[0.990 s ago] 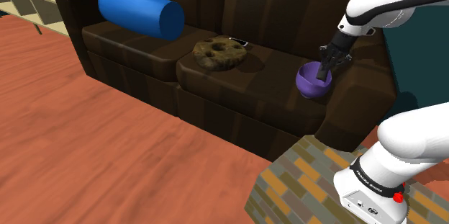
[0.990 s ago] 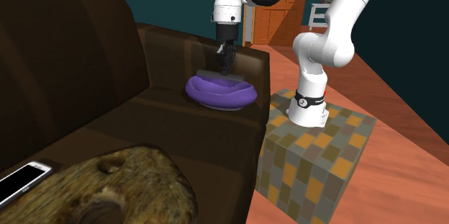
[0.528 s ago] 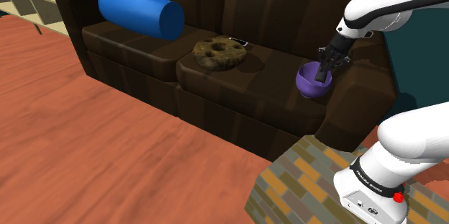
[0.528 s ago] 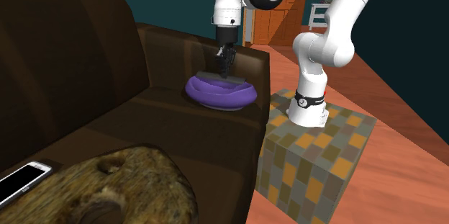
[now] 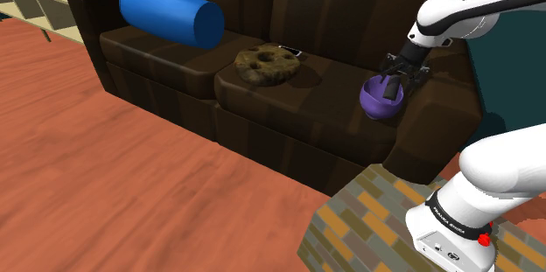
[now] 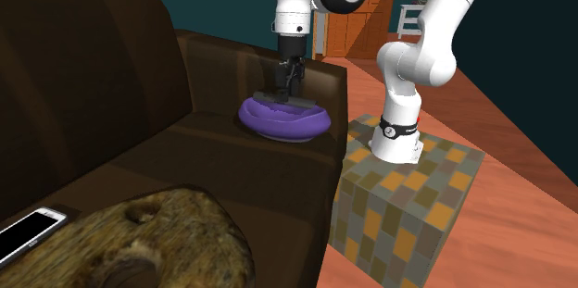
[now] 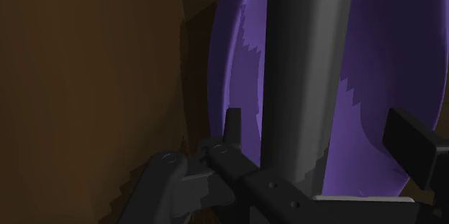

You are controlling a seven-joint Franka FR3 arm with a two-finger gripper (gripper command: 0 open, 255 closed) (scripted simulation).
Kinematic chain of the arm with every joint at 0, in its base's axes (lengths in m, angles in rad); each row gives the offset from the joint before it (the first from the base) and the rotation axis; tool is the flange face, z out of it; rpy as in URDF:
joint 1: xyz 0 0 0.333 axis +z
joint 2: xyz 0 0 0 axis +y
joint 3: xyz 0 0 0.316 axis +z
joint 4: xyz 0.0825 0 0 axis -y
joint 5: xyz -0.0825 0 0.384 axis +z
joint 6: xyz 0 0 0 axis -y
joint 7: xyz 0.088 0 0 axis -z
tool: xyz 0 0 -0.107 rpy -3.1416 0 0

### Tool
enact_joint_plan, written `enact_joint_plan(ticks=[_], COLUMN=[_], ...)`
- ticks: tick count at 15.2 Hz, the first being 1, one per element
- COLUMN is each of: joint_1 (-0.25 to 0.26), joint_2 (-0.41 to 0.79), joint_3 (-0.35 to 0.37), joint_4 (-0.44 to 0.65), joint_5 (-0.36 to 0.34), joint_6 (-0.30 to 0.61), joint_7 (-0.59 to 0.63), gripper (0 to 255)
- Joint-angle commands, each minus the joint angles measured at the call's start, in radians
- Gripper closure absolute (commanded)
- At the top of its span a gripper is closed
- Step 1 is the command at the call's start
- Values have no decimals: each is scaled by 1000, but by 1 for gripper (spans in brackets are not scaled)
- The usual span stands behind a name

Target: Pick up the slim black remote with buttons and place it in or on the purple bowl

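The purple bowl [image 5: 379, 102] sits on the dark brown sofa seat beside the armrest, at the shoulder view's right. A slim dark grey remote [image 5: 388, 89] lies across the bowl's rim [image 6: 278, 127], seen flat in the second exterior view as the remote [image 6: 283, 101]. My gripper [image 5: 399, 73] hangs straight down just above it and is open. In the wrist view the remote [image 7: 306, 64] runs between the two fingers of my gripper [image 7: 324, 132] with a gap on each side, over the bowl [image 7: 392, 57].
A blue cylindrical cushion [image 5: 171, 15] lies at the sofa's far end. A brown lumpy object [image 5: 267, 65] and a phone [image 6: 28, 231] rest on the middle seat. The sofa armrest [image 6: 315, 78] rises close behind the bowl. My patterned stand [image 5: 376, 226] is beside the sofa.
The fingers went from shut on the remote to open. The remote now rests on the bowl, and the hand has come down slightly.
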Motion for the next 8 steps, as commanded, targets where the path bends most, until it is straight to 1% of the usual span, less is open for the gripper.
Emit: enact_joint_plan(ticks=[1,4,8], joint_1=[-6,-9,-9], joint_2=[-18,-55,-55], joint_3=[-2,1,1], joint_4=[21,89,89], joint_5=[-4,-6,-6], joint_6=[-45,-150,-150], joint_7=[2,4,4], gripper=[0,0,0])
